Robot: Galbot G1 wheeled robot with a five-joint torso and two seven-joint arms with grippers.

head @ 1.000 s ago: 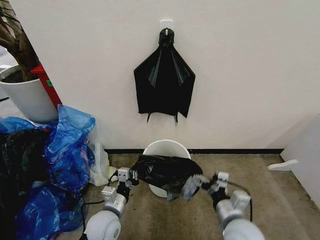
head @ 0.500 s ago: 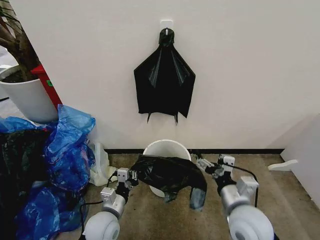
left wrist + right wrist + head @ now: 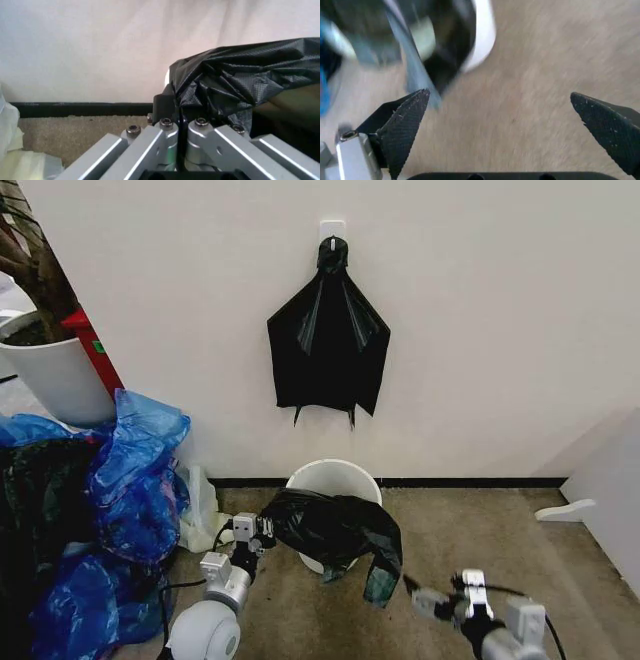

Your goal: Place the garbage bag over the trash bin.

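Your left hand sits at lower centre-left of the head view, its fingers pressed together on a fold of the garbage bag; the left wrist view shows the jaws closed with crinkled black plastic caught between them. That pinch looks like an anchor, holding one edge of the bag at the near-left side of the bin so the rest can be drawn across.

Largest in the scene is the pale wall, with the carpeted floor below it. On the left of the frame a heap of blue bags lies beside a white planter pot, and a black fan-shaped bunch hangs from a hook at upper centre.

Next comes the trash bin, standing on the floor against the wall at centre. The bag drapes over its front rim and side, one flap hanging down toward the floor at its right; the back of the rim is bare, so you have not yet covered the mouth.

Your right hand is at lower right, apart from the bag, its fingers spread wide and holding nothing.
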